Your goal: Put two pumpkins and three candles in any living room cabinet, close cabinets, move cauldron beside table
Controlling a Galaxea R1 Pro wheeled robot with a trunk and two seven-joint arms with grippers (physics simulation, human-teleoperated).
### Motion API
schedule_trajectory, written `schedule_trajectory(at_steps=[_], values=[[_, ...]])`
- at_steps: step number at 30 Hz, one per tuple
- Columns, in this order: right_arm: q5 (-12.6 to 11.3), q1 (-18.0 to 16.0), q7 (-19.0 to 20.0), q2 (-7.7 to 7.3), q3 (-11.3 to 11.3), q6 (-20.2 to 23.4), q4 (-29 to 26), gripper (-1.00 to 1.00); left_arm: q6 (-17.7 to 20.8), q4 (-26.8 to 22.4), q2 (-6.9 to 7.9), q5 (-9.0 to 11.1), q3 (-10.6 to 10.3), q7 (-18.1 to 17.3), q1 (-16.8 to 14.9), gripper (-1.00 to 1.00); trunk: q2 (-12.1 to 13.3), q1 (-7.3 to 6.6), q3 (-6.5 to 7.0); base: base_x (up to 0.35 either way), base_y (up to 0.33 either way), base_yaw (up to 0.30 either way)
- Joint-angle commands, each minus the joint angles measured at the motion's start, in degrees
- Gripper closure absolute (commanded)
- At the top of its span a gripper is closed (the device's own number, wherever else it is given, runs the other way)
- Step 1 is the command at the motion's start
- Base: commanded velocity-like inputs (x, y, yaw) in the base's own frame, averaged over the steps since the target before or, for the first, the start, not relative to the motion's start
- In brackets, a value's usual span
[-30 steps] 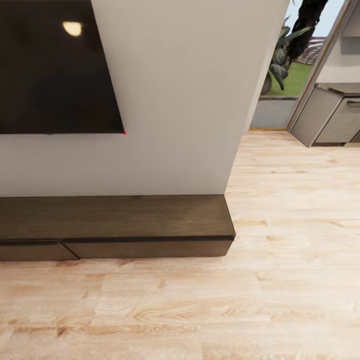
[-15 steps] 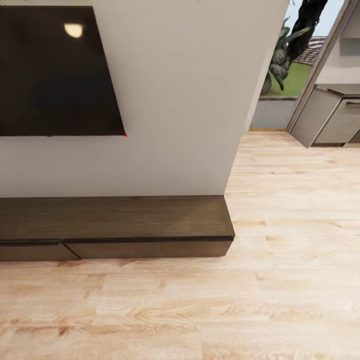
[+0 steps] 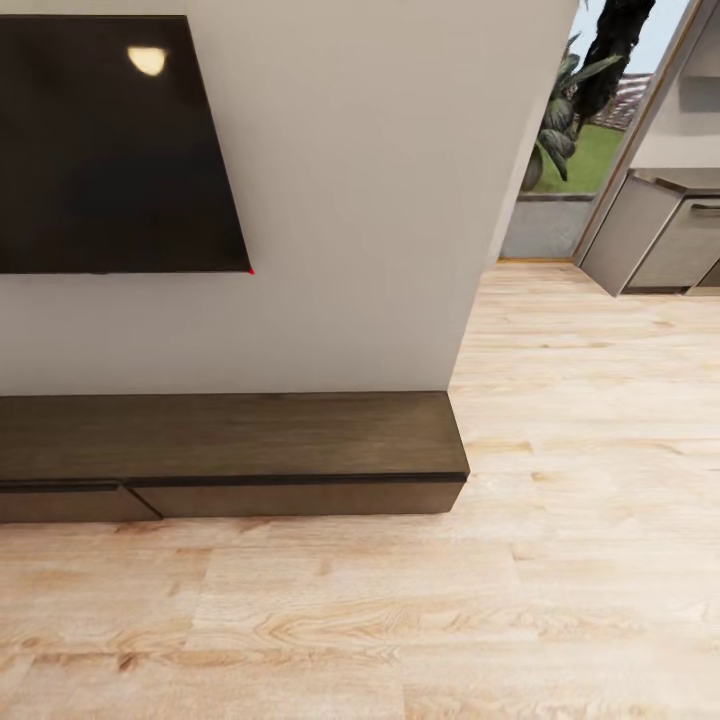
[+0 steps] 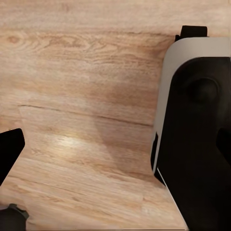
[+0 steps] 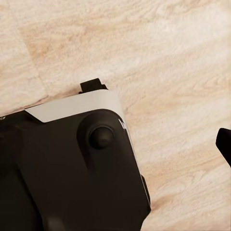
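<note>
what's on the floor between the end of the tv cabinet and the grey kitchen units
Nothing: in the head view, only bare pale wood floor runs from the cabinet end across to the grey kitchen units.

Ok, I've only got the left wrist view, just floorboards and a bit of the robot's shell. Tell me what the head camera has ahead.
Observer: A long low dark brown cabinet stands against the white wall, straight ahead.
Operator: Give me what's above it.
Observer: A black TV screen hangs on the wall over the cabinet's left part.
Operator: Now the right side.
Observer: Wood floor runs past the cabinet's end toward grey kitchen units.
</note>
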Motion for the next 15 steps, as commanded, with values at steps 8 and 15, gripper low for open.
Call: schedule_trajectory(at_steps=[8,15], values=[[-0.2,-0.1,0.1,0.52,0.4,-0.3,0.1,-1.00,0.1,-0.1,0.08,0.5,-0.5,0.2,0.5,-1.00,0.0,0.01,-0.05,0.000,0.000,0.000],[-0.6,-0.1,0.4,0.48,0.4,-0.3,0.1,-1.00,0.1,-0.1,0.07,0.5,-0.5,0.2,0.5,-1.00,0.0,0.01,-0.05,0.000,0.000,0.000]])
